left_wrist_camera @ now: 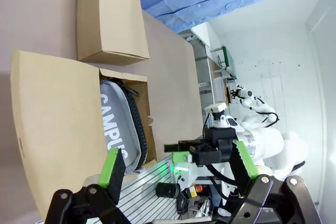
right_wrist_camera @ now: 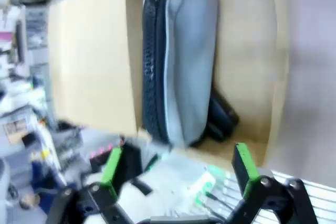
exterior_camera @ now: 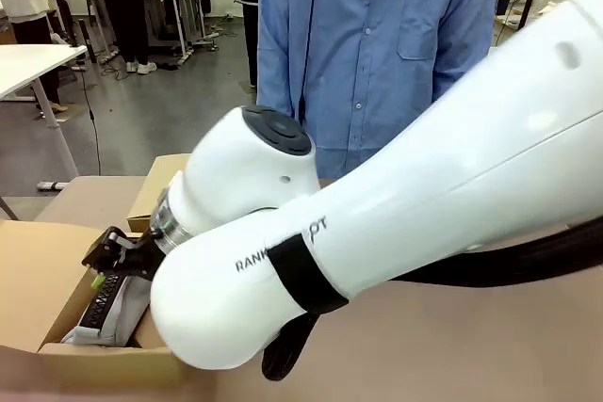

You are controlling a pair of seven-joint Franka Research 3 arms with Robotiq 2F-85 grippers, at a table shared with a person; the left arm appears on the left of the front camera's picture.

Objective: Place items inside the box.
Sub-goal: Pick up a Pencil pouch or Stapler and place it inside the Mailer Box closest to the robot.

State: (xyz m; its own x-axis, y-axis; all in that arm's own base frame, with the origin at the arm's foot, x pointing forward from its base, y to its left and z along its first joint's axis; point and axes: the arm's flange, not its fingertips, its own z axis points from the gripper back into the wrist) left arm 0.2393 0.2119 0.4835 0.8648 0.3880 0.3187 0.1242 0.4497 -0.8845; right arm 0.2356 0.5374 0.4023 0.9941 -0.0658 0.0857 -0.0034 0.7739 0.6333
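The box (exterior_camera: 104, 361) stands open at the table's near left, its wide lid flap (left_wrist_camera: 52, 129) folded back. Inside lies the grey pencil case (exterior_camera: 118, 313) lettered "CAMPUS" (left_wrist_camera: 116, 124), zip side up in the right wrist view (right_wrist_camera: 181, 61). A dark item (right_wrist_camera: 221, 120) pokes out from under one end of it; I cannot tell what it is. My right gripper (exterior_camera: 105, 265) hangs just above the box, open (right_wrist_camera: 178, 163), with nothing between its fingers. My left gripper (left_wrist_camera: 178, 163) is open and empty too, farther off, looking at the box and at the right gripper (left_wrist_camera: 176, 151).
A smaller closed cardboard box (exterior_camera: 160, 190) sits just beyond the open one (left_wrist_camera: 107, 19). A person in a blue shirt (exterior_camera: 377, 54) stands at the far side. My right arm (exterior_camera: 424, 223) crosses most of the front view. Bare tabletop (exterior_camera: 452, 345) lies to the right.
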